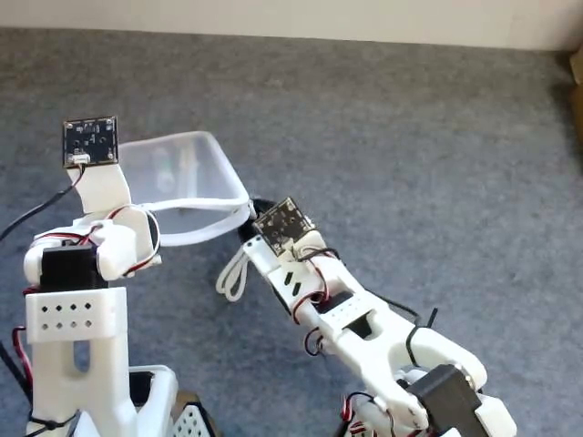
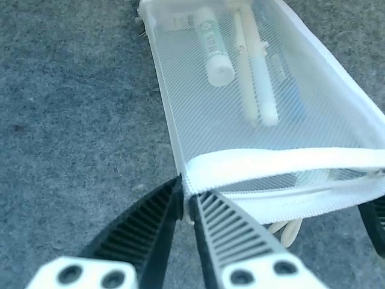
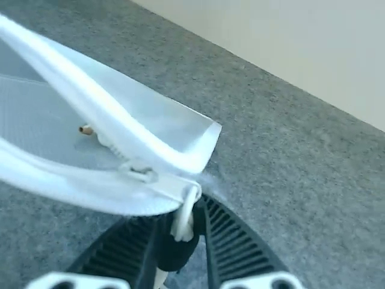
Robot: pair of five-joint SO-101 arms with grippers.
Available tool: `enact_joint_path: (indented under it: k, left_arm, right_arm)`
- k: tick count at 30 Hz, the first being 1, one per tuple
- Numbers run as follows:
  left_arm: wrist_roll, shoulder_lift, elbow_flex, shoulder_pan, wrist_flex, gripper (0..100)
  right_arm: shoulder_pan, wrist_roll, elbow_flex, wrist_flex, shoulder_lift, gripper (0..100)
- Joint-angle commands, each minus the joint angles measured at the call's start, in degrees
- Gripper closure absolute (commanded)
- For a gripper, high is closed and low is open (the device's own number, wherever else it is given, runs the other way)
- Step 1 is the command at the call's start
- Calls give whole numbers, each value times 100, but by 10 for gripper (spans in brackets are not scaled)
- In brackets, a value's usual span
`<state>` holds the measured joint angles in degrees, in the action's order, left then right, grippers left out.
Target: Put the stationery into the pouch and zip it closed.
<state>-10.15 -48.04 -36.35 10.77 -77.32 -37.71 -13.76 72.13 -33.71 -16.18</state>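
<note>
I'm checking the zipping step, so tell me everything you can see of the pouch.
The pouch is translucent white mesh with a white zip band, resting on grey carpet. Its mouth gapes open. Pens lie inside. The left gripper pinches one mouth corner; the right gripper is shut on the zip pull at the other.

A grey, felt-like covering (image 1: 437,137) spreads across the table, a pale cream wall (image 1: 364,18) runs along its far edge, and a brownish object (image 1: 577,91) sits at one side
</note>
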Motion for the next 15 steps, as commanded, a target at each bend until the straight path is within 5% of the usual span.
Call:
enact_joint_path:
  k: [1, 7, 15]
  left_arm:
    - [44, 13, 92, 57, 149, 990]
    - [44, 13, 136, 48, 176, 983]
    - [9, 13, 136, 48, 255, 837]
  right_arm:
    - [-48, -114, -13, -136, -145, 993]
    - [-215, -615, 136, -136, -207, 994]
    - [-558, -677, 954, 479, -1754, 994]
